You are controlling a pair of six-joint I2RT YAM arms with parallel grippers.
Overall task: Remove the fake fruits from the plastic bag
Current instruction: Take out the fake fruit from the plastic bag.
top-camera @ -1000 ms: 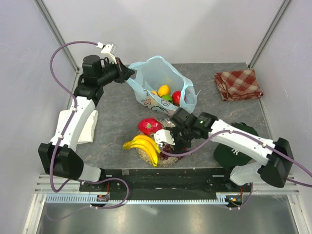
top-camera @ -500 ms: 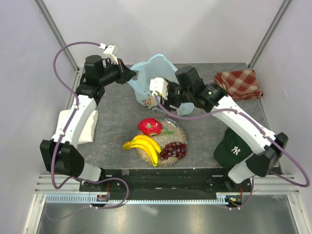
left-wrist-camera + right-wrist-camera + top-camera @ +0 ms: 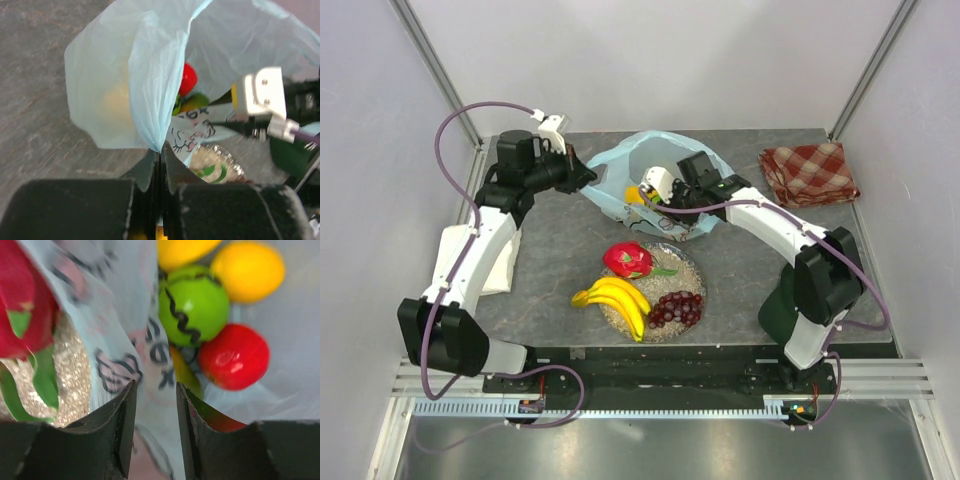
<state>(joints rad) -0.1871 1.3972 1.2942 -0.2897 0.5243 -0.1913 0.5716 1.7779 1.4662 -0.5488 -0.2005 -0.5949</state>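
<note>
1. My right gripper has left the speckled round plate and reached into the light blue translucent plastic bag.
2. Its jaws have narrowed, either side of the bag's printed wall.
3. The dark purple plastic grapes now lie uncovered on the plate.

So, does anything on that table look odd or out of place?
Nothing looks spilled or broken. The one oddity is a dark green cap at the near right edge of the table, which has nothing to do with fruit.
</note>
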